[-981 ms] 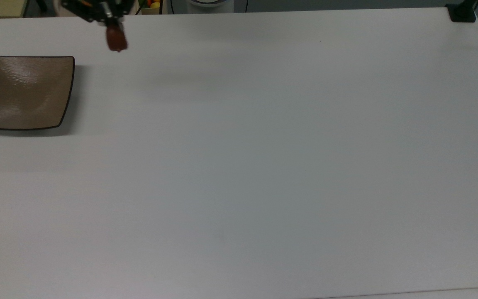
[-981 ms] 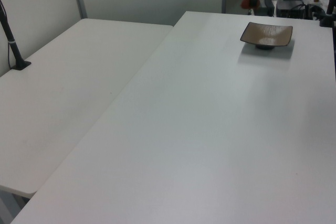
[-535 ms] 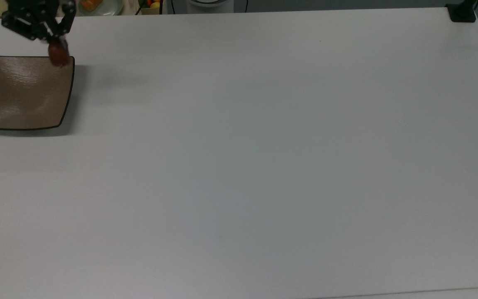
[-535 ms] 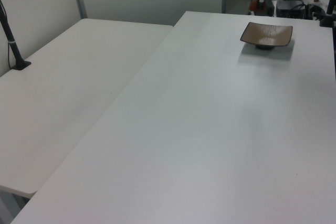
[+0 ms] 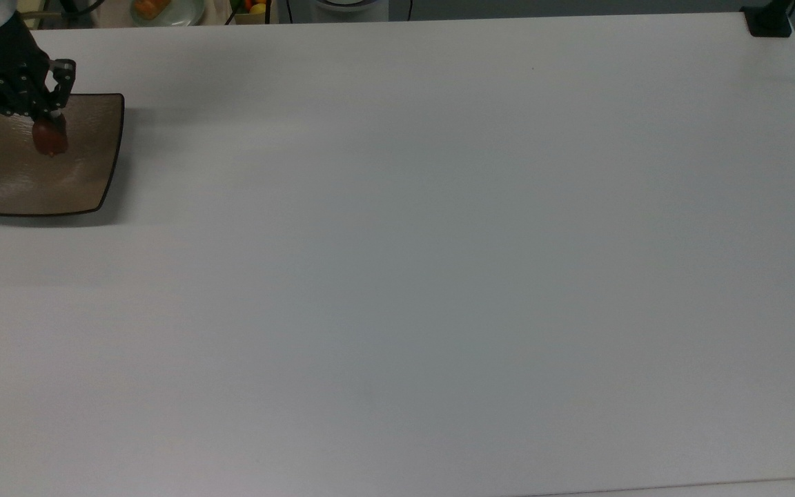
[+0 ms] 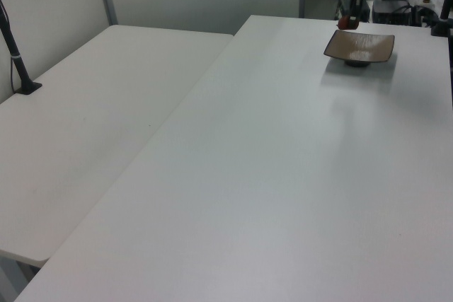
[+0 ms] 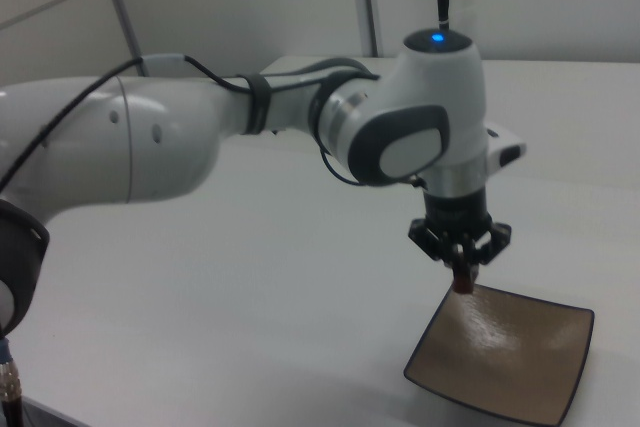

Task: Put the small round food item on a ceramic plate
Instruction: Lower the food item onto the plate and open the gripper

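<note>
- Now the white table (image 5: 439,276) is bare apart from the plate end; I see nothing else on it to avoid.
- Arm (image 7: 200,137) reaches across the table in the right view, wrist pointing straight down.
- Ceramic plate (image 5: 80,179) sits at the top view's left edge, flat and unmoved over the last second.
- Gripper (image 5: 49,128) has travelled from off the plate's far right corner a second ago to over the plate's upper middle in the top view.
- Fingers are closed tight on the small round food item (image 5: 49,138), which hangs below the tips with its stem end down.
- In the right view the food item (image 7: 463,281) is above the plate's far-left corner, not touching it as far as I can judge.
- My read: transport is done; what's left is a short descent and release, low enough that it doesn't roll off.
</note>
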Tool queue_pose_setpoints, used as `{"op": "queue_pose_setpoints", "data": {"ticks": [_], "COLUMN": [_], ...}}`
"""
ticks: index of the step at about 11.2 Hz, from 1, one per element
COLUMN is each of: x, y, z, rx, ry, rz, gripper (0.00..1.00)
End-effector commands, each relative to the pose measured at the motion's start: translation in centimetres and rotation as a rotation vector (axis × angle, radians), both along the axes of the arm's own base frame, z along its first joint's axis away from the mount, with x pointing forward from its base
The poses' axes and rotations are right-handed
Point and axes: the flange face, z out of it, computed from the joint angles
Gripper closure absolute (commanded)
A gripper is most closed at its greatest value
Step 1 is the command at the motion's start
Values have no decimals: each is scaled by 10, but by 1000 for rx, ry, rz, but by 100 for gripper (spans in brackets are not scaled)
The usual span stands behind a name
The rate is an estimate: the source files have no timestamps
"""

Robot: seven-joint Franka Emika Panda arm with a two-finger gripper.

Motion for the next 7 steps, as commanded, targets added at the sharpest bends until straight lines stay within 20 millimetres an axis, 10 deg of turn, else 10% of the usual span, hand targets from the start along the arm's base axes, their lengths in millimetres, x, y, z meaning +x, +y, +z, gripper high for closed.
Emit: {"op": "queue_pose_setpoints", "data": {"ticks": [1,7], "x": [1,-16], "y": [-16,-39], "z": [-43,-102], "rx": [-19,-35], "ry": [-17,25], "rz": [3,-20], "gripper": [100,99]}}
